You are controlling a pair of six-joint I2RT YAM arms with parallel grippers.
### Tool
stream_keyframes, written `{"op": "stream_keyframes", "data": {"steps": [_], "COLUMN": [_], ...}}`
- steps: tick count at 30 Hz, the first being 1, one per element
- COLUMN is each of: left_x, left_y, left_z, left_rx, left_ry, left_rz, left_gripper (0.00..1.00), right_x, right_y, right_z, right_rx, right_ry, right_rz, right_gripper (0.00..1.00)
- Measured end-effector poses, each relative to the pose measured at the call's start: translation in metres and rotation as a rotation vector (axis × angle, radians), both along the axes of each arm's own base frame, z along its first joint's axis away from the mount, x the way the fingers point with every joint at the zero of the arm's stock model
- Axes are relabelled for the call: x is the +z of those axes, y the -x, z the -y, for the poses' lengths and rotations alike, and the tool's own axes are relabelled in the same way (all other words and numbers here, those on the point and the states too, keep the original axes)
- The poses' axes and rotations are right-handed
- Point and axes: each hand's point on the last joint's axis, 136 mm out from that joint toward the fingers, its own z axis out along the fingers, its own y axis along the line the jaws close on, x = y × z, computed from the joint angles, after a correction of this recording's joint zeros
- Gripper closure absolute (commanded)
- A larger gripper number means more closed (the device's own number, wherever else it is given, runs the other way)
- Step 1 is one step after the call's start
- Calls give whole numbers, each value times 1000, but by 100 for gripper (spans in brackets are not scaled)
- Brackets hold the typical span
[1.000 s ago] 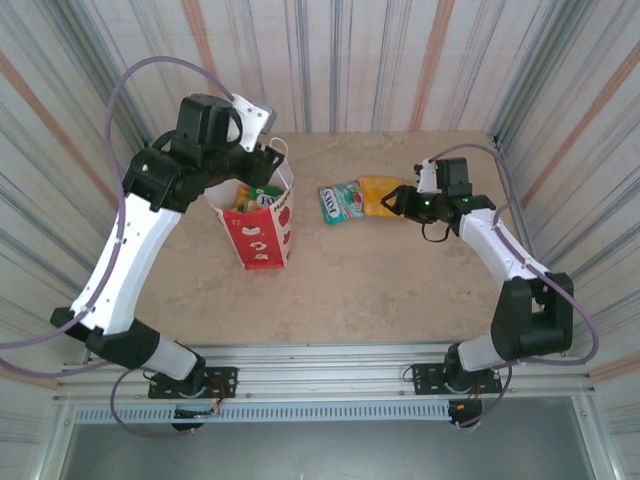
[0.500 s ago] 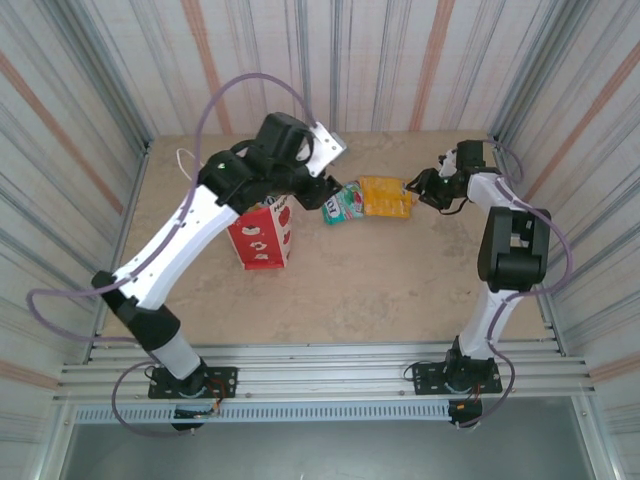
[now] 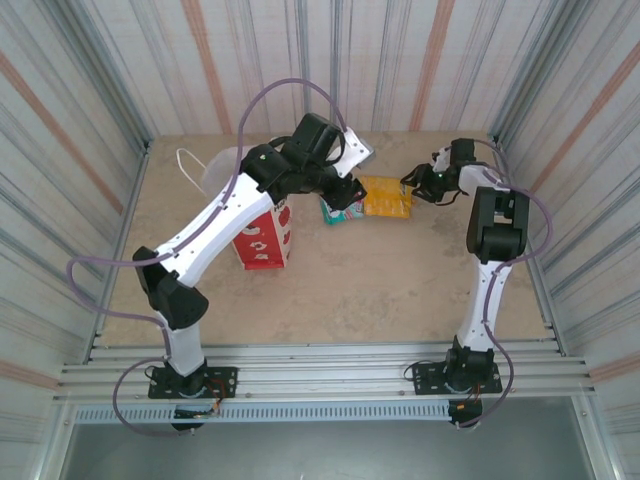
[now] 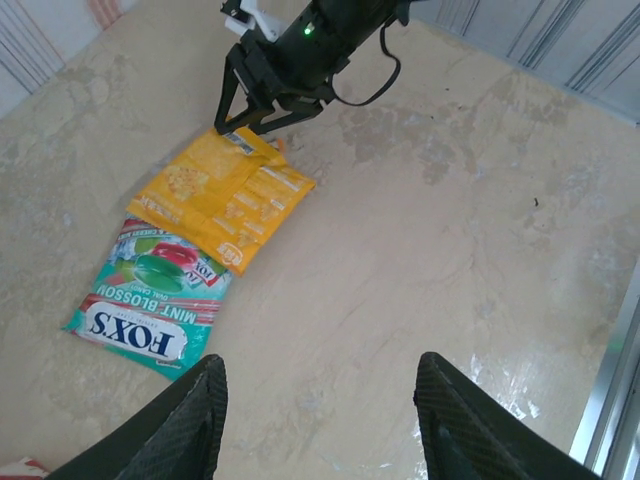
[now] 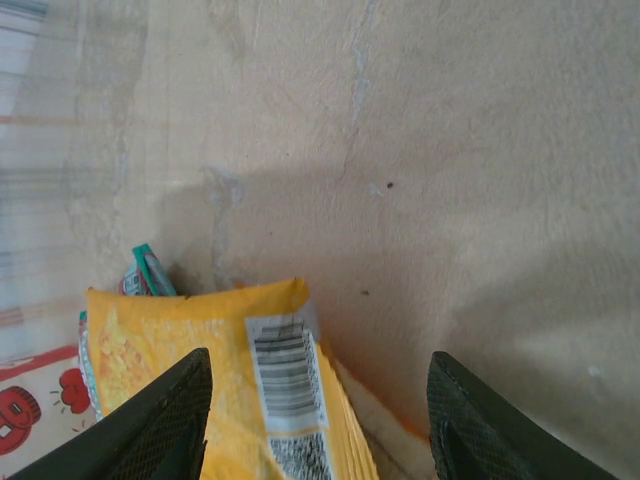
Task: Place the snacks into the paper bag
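Observation:
A yellow packet [image 3: 385, 197] lies flat on the table, overlapping a green FOX'S packet [image 3: 337, 211] to its left. The white and red paper bag [image 3: 262, 237] stands left of them, its mouth hidden under my left arm. My left gripper [image 3: 350, 190] hovers open above the green packet [image 4: 150, 295] and the yellow packet [image 4: 225, 200], with bare table between its fingers [image 4: 190, 420]. My right gripper [image 3: 412, 186] is open and low at the yellow packet's right end, and the packet's barcode edge [image 5: 285, 385] lies between its fingers [image 5: 165, 415].
Corrugated metal walls [image 3: 400, 60] close in the table on three sides. The bag's white cord handle [image 3: 187, 163] sticks out to the back left. A metal rail [image 3: 320, 360] runs along the near edge. My right gripper [image 4: 262, 100] shows at the yellow packet's right end.
My left arm has swung right from above the bag to over the two packets. My right arm has stretched out toward the back and come down, its gripper staying at the yellow packet's right end.

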Motion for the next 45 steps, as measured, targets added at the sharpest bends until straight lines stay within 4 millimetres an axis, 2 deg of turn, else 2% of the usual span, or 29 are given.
{"op": "stream_keyframes", "data": {"steps": [5,7,22,26,29,37,45], "left_x": [2,1,-1,-1,-3,-19,-34], "left_y": [-5,-7,-9,-11,-10,0,1], "left_z": [8,11,12,10,8,-2,1], "left_rx": [-8,-10,-3,8,11,18,0], "left_ry": [17,19,10,2,-2,-26,-34], "left_rz": [-3,-6,-12,-6,-7,-37,-52], "left_gripper": [46,47,47,47,47,47,46], "right_x": [-2,-1,-3,-6,7,74,106], "right_y": [-6,-11,-16,-7,-1,29,79], "right_z": [-7,-9,-19,-22,-26,-45,-60], "right_rx": [25,33,62,67,85,151,249], "right_ry": [-34,-46,-72,-72,-62,-21,69], "right_rz": [16,27,65,54,75,207,306], "right_gripper": [43,46,100,100,100,100,100]}}
